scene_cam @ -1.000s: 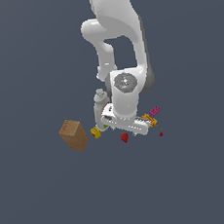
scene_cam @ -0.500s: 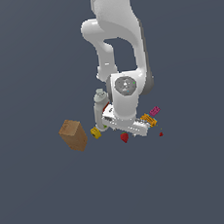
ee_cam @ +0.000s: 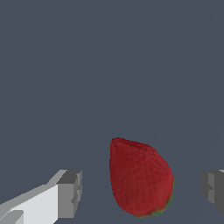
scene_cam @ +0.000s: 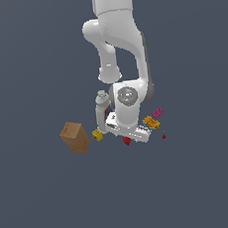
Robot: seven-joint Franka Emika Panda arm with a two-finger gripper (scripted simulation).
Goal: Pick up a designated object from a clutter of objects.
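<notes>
The small red strawberry with a pitted, seeded skin (ee_cam: 139, 178) lies on the flat dark grey floor (ee_cam: 109, 65) between the two grey, blocky fingertips (ee_cam: 70, 192) of the white robot gripper (ee_cam: 142, 190); the pincer is spread wide, with clear floor showing on either side of the fruit and neither pad touching it; in the wrist view the berry's long axis runs along the line away from the camera, its narrower end on the far side and a thin green rim at the rounded near end; in the exterior view the strawberry (scene_cam: 127, 140) sits directly under the lowered gripper (scene_cam: 129, 134), between the small yellow block (scene_cam: 97, 134) and the orange toy brick (scene_cam: 151, 122); the matte brown wooden block (scene_cam: 74, 137) stands well apart toward the exterior view's left, the white bottle (scene_cam: 102, 109) rises upright behind the wrist, and the pink toy brick (scene_cam: 158, 113) lies just beyond the orange one.
</notes>
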